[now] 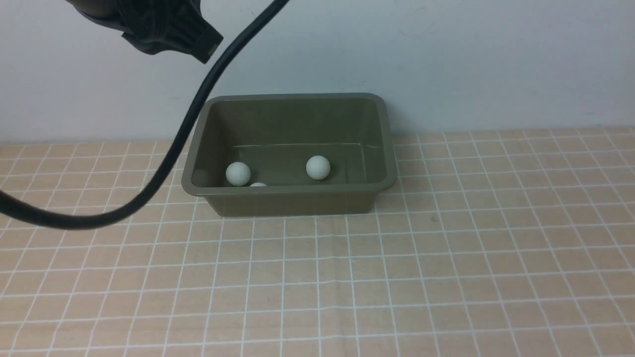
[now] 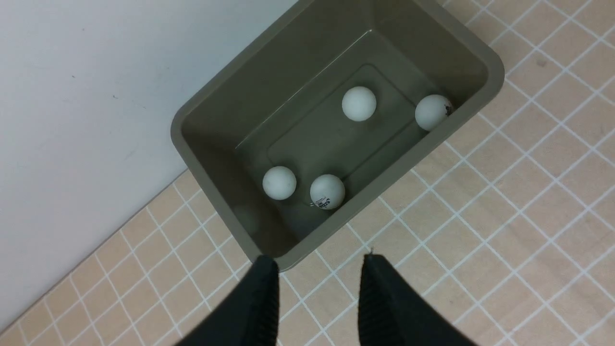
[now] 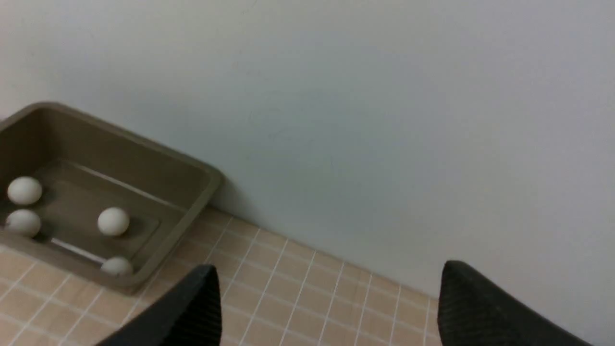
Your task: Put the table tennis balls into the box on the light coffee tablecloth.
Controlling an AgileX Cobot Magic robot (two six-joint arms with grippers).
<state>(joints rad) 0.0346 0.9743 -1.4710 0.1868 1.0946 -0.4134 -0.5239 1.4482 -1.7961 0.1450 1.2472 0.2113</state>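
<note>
The olive-green box point(image 1: 292, 201) stands on the light coffee tablecloth point(image 1: 446, 258) against the back wall. Several white table tennis balls lie in it: one point(image 2: 359, 103) mid-floor, one point(image 2: 433, 112) in a corner, and a pair point(image 2: 279, 182) point(image 2: 327, 191) side by side. My left gripper point(image 2: 319, 283) hangs high over the cloth beside the box's rim, its jaws a small way apart and empty. My right gripper point(image 3: 331, 288) is wide open and empty, off to the side of the box point(image 3: 192, 202) near the wall. The front view does not show it.
The left arm's dark body point(image 1: 158, 29) is at the top left of the front view. Its black cable point(image 1: 163, 163) loops down in front of the box's left side. A pale wall point(image 1: 446, 59) rises directly behind the box.
</note>
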